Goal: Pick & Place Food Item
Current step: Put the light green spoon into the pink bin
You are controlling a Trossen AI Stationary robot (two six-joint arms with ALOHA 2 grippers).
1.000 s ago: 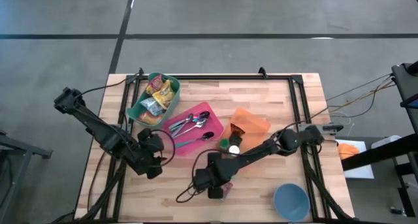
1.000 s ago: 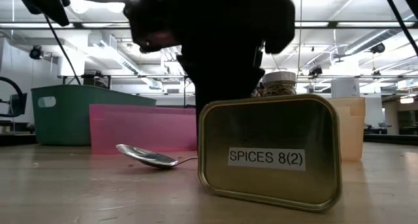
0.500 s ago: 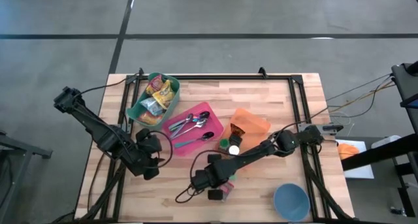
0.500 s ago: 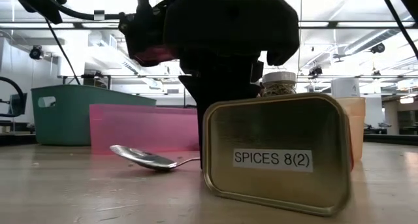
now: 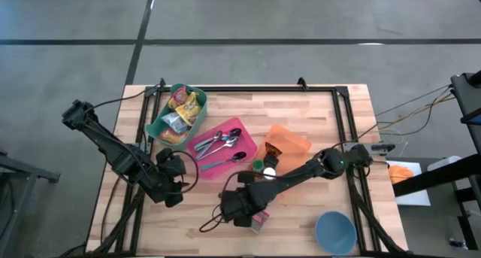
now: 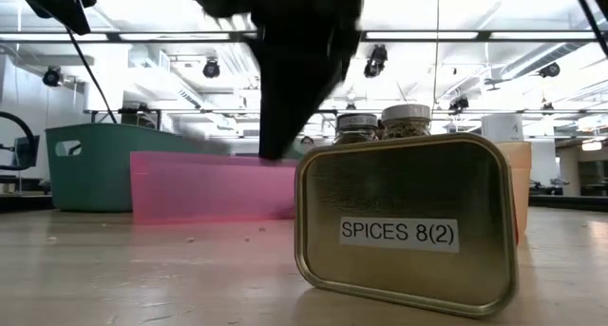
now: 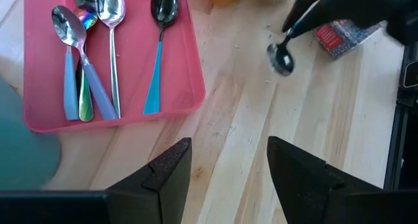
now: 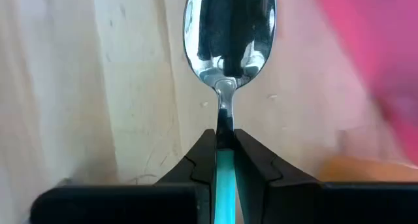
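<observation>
The right end effector (image 8: 224, 160) was clenched on a spoon (image 8: 228, 44), held clear of the worktop (image 5: 301, 107) beside the pink tray (image 5: 197, 148). Pickup looked complete; placement remained. The left end effector (image 7: 225, 178) waited released.

Left arm (image 5: 120, 156): matte black, slender jointed links, bulkier housings at the joints; thin black cable looping beside the wrist.
Right arm (image 5: 301, 171): same black build, blocky wrist housing, black cable trailing below.
Left hand (image 7: 228, 175): two dark angular fingers with bevelled faces.
Right hand (image 8: 225, 149): two black wedge-shaped fingers, smooth, unmarked.
</observation>
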